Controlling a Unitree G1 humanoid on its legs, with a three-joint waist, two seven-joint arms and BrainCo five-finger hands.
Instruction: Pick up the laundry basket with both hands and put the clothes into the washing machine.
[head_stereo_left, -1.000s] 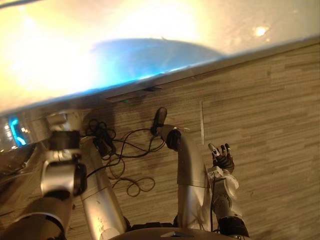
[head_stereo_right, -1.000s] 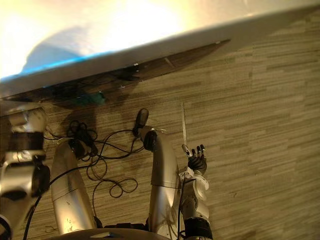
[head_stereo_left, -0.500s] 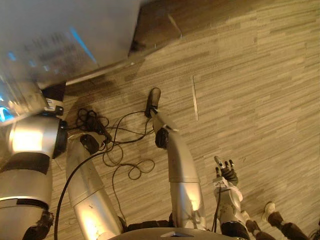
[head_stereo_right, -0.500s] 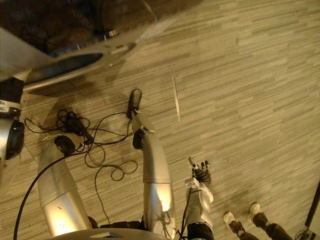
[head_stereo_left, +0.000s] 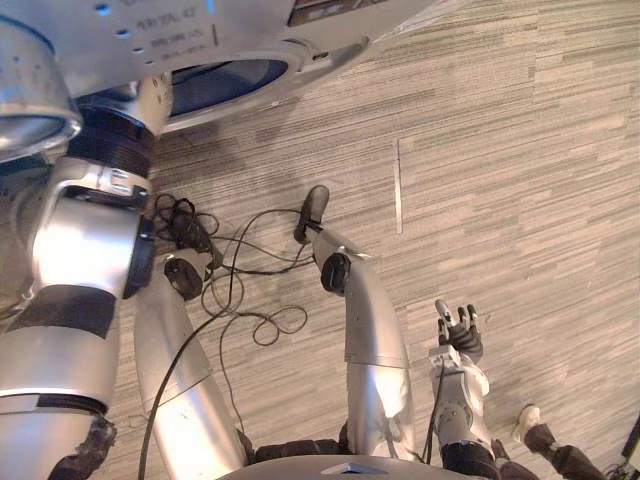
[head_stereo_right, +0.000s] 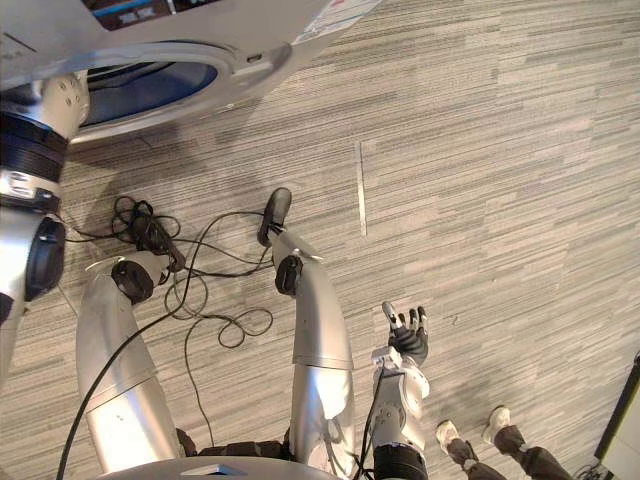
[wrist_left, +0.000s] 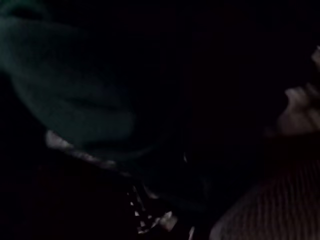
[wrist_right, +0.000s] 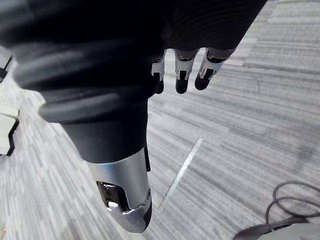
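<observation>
The view has swung onto the white washing machine's dark round opening (head_stereo_right: 150, 88), so loading seems near; the right robot hand (head_stereo_right: 410, 345) hangs open and empty, while I cannot tell the left robot hand's state.

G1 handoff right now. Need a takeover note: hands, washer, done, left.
Right hand: open, empty, hanging low at the robot's right side above the floor.
Left hand: its arm is raised toward the washing machine; wrist view too dark, state cannot tell.
Washing machine: ahead and to the left, porthole facing the robot.
Done: cannot confirm any clothes are in.
Left: check the drum, locate the basket, finish loading.
Caution: a person's shoes are close behind the right hand.
</observation>
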